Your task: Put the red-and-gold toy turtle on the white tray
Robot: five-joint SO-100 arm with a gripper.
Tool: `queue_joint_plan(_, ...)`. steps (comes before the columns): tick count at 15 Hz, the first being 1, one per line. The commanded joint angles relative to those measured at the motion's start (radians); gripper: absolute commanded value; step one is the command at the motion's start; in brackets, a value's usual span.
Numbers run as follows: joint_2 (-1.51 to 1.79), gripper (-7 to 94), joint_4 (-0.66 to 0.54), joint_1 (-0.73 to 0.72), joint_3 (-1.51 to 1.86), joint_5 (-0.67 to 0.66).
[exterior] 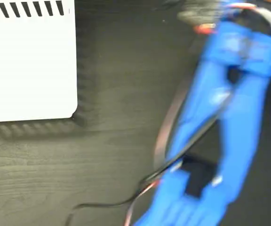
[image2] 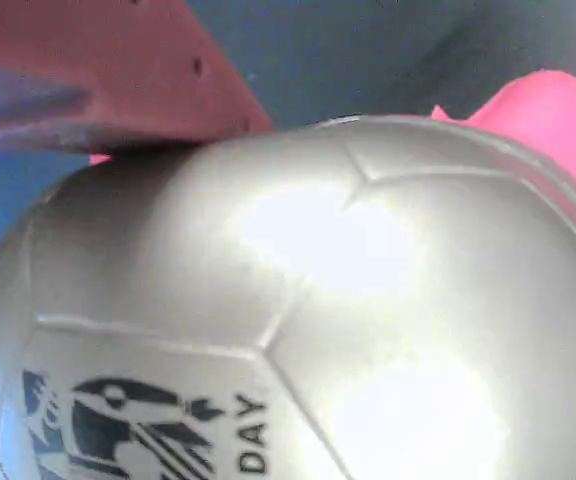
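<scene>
The turtle (image2: 308,300) fills the wrist view: a shiny domed shell with seamed panels and a dark printed mark reading "DAY" at the lower left, and coral-pink body parts peeking out at the upper right and the far left edge. It sits right under the camera, so close that nothing shows of what it rests on or hangs over. A reddish finger (image2: 118,80) crosses the upper left and seems to touch the top of the shell; no second finger shows, so I cannot tell whether the jaws are pinching the turtle or merely beside it. In the fixed view the turtle is not visible at all. The blue arm (exterior: 229,108) runs, blurred, from the lower middle up to the top right corner, where its gripper end is cut off and smeared; the toy is presumably up there with it. The tray (exterior: 32,70) lies at the upper left of the dark wood-grain worktop (exterior: 102,165), white with black slanted stripes along its top and left edges, and what shows of it is bare. It is well apart from the arm's tip. My judgement: at best the turtle is in the jaws, and the whole carry across to the tray and the release remain to be done.
</scene>
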Motion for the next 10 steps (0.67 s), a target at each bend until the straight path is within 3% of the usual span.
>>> queue_joint_plan(1, 0.314, 0, 0.078, -0.273, 0.038, -0.043)
queue_joint_plan(6, 0.247, 0, 0.055, -0.672, 0.028, 0.075)
queue_joint_plan(10, 0.054, 0, -0.066, -0.738, 0.000, 0.058)
